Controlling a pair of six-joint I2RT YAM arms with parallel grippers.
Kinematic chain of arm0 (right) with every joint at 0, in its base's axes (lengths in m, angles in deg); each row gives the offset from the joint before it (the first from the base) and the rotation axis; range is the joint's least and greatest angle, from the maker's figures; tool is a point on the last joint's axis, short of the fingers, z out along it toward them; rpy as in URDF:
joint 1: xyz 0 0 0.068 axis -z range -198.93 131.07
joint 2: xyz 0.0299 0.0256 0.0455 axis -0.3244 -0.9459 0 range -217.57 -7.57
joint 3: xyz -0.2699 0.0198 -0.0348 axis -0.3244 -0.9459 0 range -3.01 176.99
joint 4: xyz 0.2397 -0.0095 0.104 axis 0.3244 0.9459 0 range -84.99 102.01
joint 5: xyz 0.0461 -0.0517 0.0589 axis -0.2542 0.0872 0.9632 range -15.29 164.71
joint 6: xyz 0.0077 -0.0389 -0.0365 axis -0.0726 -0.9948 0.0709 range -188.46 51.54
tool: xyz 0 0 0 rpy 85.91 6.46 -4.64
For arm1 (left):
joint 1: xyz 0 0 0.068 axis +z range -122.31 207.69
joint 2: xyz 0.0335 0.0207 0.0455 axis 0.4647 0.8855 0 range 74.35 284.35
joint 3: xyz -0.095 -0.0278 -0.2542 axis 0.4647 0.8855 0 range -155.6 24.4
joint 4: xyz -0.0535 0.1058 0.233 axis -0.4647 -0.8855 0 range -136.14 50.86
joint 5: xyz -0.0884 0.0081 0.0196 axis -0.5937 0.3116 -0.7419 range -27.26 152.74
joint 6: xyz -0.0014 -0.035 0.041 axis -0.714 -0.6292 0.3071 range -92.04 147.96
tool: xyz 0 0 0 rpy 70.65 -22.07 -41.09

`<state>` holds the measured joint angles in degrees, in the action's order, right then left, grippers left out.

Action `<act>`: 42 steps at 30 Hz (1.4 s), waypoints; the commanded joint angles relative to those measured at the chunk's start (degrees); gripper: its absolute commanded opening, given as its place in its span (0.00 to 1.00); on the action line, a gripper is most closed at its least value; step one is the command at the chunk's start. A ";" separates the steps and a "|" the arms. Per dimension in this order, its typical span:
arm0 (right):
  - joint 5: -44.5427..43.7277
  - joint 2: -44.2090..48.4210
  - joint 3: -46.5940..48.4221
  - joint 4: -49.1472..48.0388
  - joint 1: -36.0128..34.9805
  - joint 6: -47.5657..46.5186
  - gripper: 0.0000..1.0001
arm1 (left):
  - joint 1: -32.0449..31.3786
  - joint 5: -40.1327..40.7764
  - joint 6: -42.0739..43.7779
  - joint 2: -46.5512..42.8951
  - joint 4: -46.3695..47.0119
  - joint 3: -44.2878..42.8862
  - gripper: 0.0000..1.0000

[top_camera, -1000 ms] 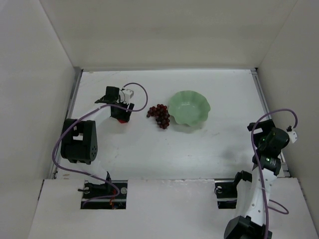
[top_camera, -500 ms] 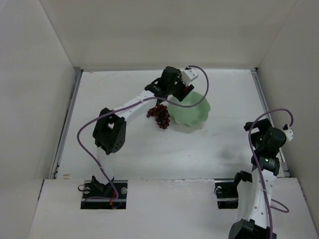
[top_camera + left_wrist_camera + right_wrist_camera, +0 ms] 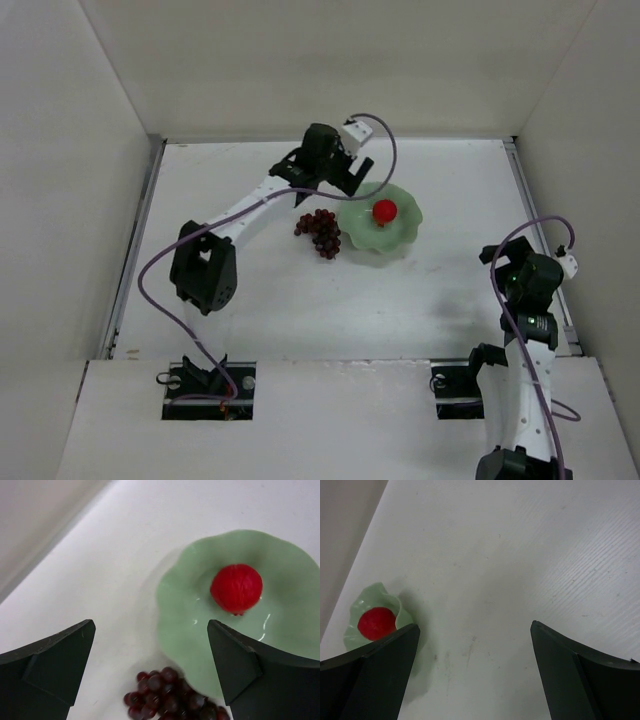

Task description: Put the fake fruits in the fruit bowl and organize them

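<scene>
The glossy red fruit (image 3: 385, 210) lies inside the mint-green scalloped bowl (image 3: 400, 238) at mid table; it shows too in the left wrist view (image 3: 236, 588) and the right wrist view (image 3: 376, 622). The dark grape bunch (image 3: 320, 231) lies on the table just left of the bowl, low in the left wrist view (image 3: 170, 696). My left gripper (image 3: 340, 178) is open and empty, held above the bowl's far-left rim (image 3: 172, 625). My right gripper (image 3: 515, 268) is open and empty at the right side, well away from the bowl (image 3: 355, 620).
White walls enclose the table on three sides. A metal rail (image 3: 530, 215) runs along the right edge near my right arm. The left arm's purple cable (image 3: 385, 165) loops over the bowl's far side.
My left arm carried the red fruit from the far left over to the bowl and let it go; the fruit now lies in the bowl. The right arm shifted slightly.
</scene>
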<state>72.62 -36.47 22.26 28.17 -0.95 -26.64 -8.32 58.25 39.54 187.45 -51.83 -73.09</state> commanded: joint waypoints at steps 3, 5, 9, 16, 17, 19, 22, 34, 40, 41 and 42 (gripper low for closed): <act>-2.13 -0.01 -1.28 -1.71 -1.32 0.36 1.00 | 7.65 -0.16 -5.15 -7.72 -5.32 5.55 1.00; -2.13 -0.36 -1.63 -2.24 -1.50 0.54 1.00 | 10.03 -2.53 -7.25 -6.93 -6.64 8.10 0.97; -2.13 -1.24 -1.72 -2.50 -1.76 0.63 1.00 | 12.41 -7.36 -10.69 -3.51 -7.61 10.30 0.96; -2.31 -1.07 -0.67 -1.71 -1.94 0.01 1.00 | 12.24 -10.45 -12.71 2.65 -7.17 11.10 0.96; -2.31 -0.89 -0.58 -1.54 -1.94 0.01 1.00 | 12.24 -10.97 -12.89 3.35 -7.52 11.01 0.95; -2.31 -0.28 -0.58 -1.27 -1.94 0.01 1.00 | 12.24 -13.34 -13.42 4.67 -8.14 11.10 0.93; -2.40 0.25 -0.67 -0.83 -2.02 0.19 1.00 | 12.67 -17.21 -14.29 7.21 -10.77 10.31 0.82; -2.66 -0.54 -0.40 -1.10 -2.02 0.01 1.00 | 15.23 -10.30 -9.74 -1.11 -15.09 7.95 0.00; -2.66 -0.98 -0.40 -1.54 -1.50 -0.25 1.00 | 10.49 1.32 -4.20 -7.01 -11.14 -0.49 0.00; -2.66 -0.98 -0.40 -1.62 -1.50 -0.25 1.00 | 8.74 2.02 -2.80 -7.62 -10.17 -1.81 0.00; -2.66 -0.98 -0.40 -1.62 -1.41 -0.34 1.00 | 7.33 2.38 -1.74 -7.80 -9.99 -2.78 0.00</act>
<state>71.11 -37.46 20.49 28.12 -2.51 -26.27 3.40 55.94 32.80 186.36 -66.47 -70.38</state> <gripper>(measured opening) 0.999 0.122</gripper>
